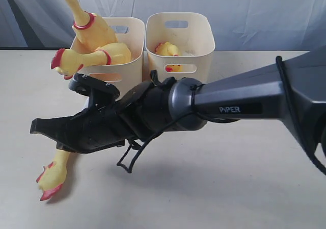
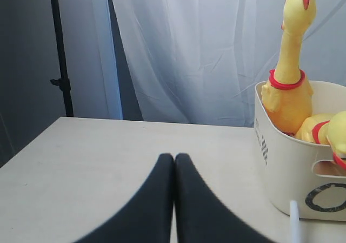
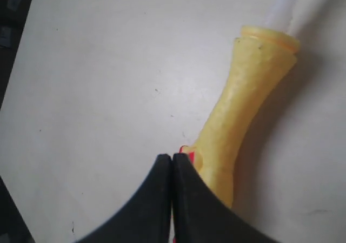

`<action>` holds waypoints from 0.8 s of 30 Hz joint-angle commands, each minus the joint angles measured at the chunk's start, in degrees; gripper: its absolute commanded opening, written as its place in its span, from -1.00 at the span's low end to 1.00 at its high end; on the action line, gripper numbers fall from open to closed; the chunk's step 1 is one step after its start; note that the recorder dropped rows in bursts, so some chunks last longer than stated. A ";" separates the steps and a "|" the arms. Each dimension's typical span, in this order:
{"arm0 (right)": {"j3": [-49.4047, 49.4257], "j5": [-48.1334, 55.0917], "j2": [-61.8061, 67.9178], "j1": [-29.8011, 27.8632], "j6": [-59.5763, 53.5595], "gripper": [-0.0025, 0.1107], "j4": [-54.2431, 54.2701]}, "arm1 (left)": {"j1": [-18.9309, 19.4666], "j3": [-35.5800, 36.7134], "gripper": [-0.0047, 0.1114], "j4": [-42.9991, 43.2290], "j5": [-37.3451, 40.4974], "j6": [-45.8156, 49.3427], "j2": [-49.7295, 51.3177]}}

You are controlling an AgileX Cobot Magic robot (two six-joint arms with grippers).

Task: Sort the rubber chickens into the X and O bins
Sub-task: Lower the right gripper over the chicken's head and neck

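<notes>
My smooth black left fingers (image 2: 158, 199) are pressed together, empty, near the glossy cream O bin (image 2: 286, 172). My right fingers (image 3: 157, 199), closed too, sit beside a slim, pebbled yellow chicken (image 3: 238, 107).

Exterior frontal, left wrist level, sharing O bin (image 2: 282, 164), right wrist downward

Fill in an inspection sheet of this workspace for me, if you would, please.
Surface: pale tabletop, few dark specks.
Job's things: O bin holds two large chickens; second bin, mark unseen, holds a small chicken; thin chicken lies on the tabletop.
Clutter: nothing seen.
Grippers: left gripper shut, empty; right gripper shut beside thin chicken.
Cables: black cable looped under right arm.
Surroundings: white curtain; dark stand.
</notes>
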 commanded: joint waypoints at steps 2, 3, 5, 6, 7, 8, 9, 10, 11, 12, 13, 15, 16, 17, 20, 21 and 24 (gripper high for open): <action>-0.73 -1.04 1.75 1.00 -0.54 -0.80 4.90 | -0.29 0.15 -0.92 -0.16 0.68 -0.16 -0.32; -0.73 -1.15 2.20 1.01 -0.54 -0.67 5.99 | -0.29 0.15 -0.92 -0.16 0.68 -0.16 -0.32; -0.73 -1.65 2.91 1.01 -0.54 -0.40 6.95 | -0.29 0.15 -0.92 -0.16 0.68 -0.16 -0.32; -0.73 -1.65 3.15 1.01 -0.54 -0.26 7.34 | -0.29 0.15 -0.92 -0.16 0.68 -0.16 -0.32; -0.73 -1.79 3.29 1.01 -0.54 -0.15 7.34 | -0.29 0.15 -0.92 -0.16 0.69 -0.04 -0.32; -0.73 -1.95 3.27 1.01 -0.54 -0.06 7.47 | -0.29 0.15 -0.92 -0.16 0.69 -0.04 -0.32; -0.73 -2.27 3.27 1.01 -0.54 -0.02 8.22 | -0.29 0.15 -0.92 -0.16 0.69 -0.04 -0.32; -0.73 -2.60 3.27 1.01 -0.54 -0.01 8.48 | -0.29 0.15 -0.92 -0.16 0.69 -0.04 -0.32; -0.73 -3.02 3.27 1.01 -0.54 -0.01 8.64 | -0.29 0.15 -0.92 -0.16 0.69 -0.04 -0.32; -0.73 -3.50 3.27 1.01 -0.54 -0.02 9.35 | -0.29 0.15 -0.92 -0.16 0.69 -0.04 -0.32; -0.73 -3.78 3.36 1.01 -0.54 -0.02 9.81 | -0.29 0.15 -0.92 -0.16 0.69 -0.04 -0.32; -0.73 -4.28 3.50 1.01 -0.34 -0.02 10.07 | -0.29 0.15 -0.92 -0.16 0.69 -0.04 -0.32; -0.73 -4.30 3.72 1.01 -0.41 -0.02 10.07 | -0.29 0.15 -0.92 -0.16 0.69 -0.04 -0.32; -0.87 -4.30 3.86 1.01 -0.41 -0.02 10.16 | -0.29 0.15 -0.92 -0.16 0.69 -0.04 -0.32; -1.77 -3.05 4.97 1.01 -0.41 -0.02 10.82 | -0.29 0.15 -0.92 -0.16 0.69 -0.04 -0.32; -2.42 -2.17 5.52 1.01 -0.41 -0.02 10.94 | -0.29 0.15 -0.92 -0.16 0.69 -0.04 -0.32; -4.22 -0.65 7.04 1.01 -0.41 -0.02 10.94 | -0.29 0.15 -0.92 -0.16 0.69 -0.04 -0.32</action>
